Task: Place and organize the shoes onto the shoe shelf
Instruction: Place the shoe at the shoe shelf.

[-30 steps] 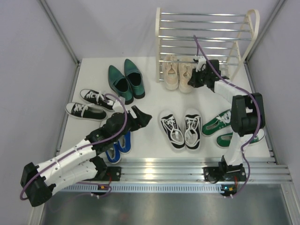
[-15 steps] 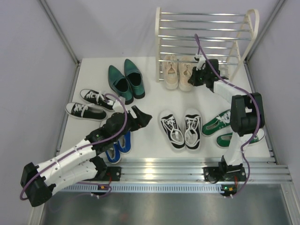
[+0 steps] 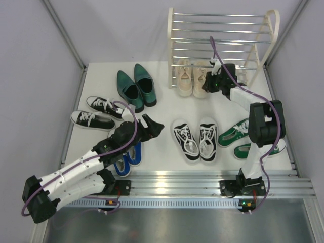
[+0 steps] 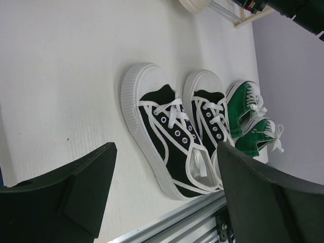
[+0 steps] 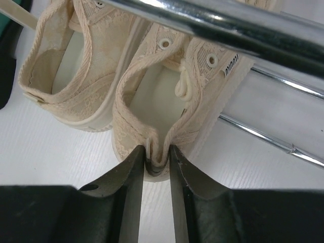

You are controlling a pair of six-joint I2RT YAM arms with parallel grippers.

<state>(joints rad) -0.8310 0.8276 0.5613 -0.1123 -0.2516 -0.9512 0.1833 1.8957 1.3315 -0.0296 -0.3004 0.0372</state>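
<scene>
The shoe shelf (image 3: pixel 171 45) has thin, shiny chrome bars between cream, round-topped side frames. A pair of beige lace-ups (image 3: pixel 192 78) in a lacy woven cloth with pale rubber soles lies at the shelf's left foot. Their toes are in among the lowest bars and their heels stick out in front. The right gripper (image 5: pixel 157 154) is opening its jaws to let go of the soft heel rim of the right-hand beige shoe (image 5: pixel 200 119), and the cloth is folded between them. Well in front of the shelf, the left gripper (image 4: pixel 166 152) hangs with its jaws wide apart, holding nothing. Beyond it lie the black-and-white sneakers (image 4: pixel 162 136), canvas with ribbed white toe caps.
</scene>
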